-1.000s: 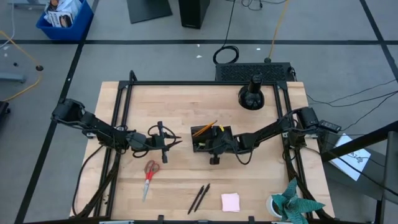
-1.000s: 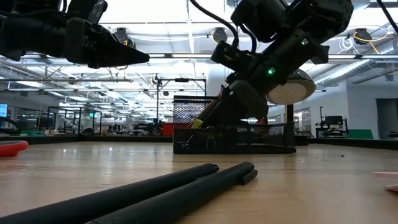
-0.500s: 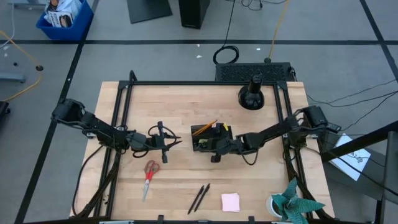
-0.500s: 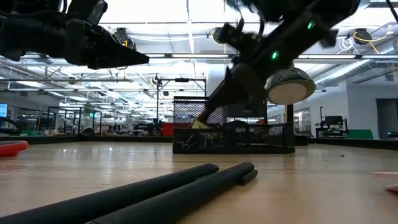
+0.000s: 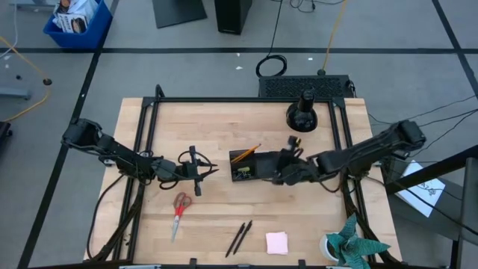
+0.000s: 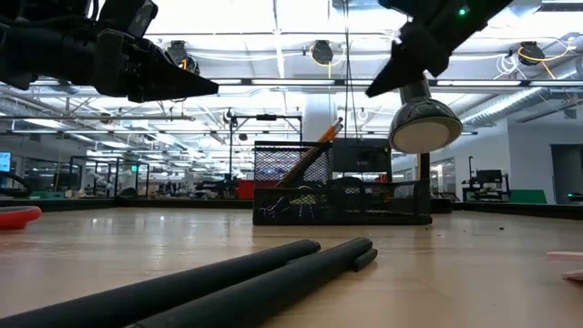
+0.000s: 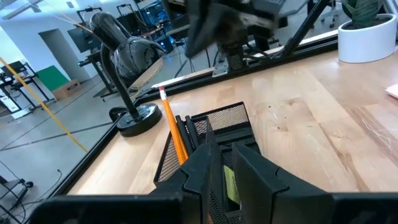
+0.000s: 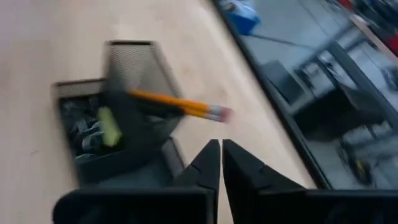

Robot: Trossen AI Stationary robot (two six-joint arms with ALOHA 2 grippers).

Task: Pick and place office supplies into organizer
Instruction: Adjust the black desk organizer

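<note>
The black mesh organizer (image 5: 246, 166) (image 6: 342, 196) sits mid-table. An orange pencil (image 5: 245, 155) (image 8: 174, 104) leans out of its taller compartment. A yellow item (image 8: 107, 126) and small black clips (image 8: 78, 124) lie in the lower one. My right gripper (image 5: 275, 170) (image 6: 369, 94) (image 8: 221, 146) is shut and empty, raised above the organizer's right end. My left gripper (image 5: 211, 170) (image 6: 214, 88) (image 7: 224, 155) hovers slightly open to the organizer's left. Red-handled scissors (image 5: 179, 209), two black pens (image 5: 239, 237) (image 6: 246, 273) and a pink pad (image 5: 277, 242) lie near the table's near edge.
A black desk lamp (image 5: 302, 112) (image 6: 424, 128) stands behind the organizer near the far edge. A teal paper plant in a white cup (image 5: 351, 245) stands at the near right corner. Bare wood lies between the organizer and the pens.
My right gripper has risen from low at the organizer and drawn back toward the table's right edge; its arm has swung out with it. The pencil leaning in the organizer now shows uncovered in the low view. My left arm has kept still.
</note>
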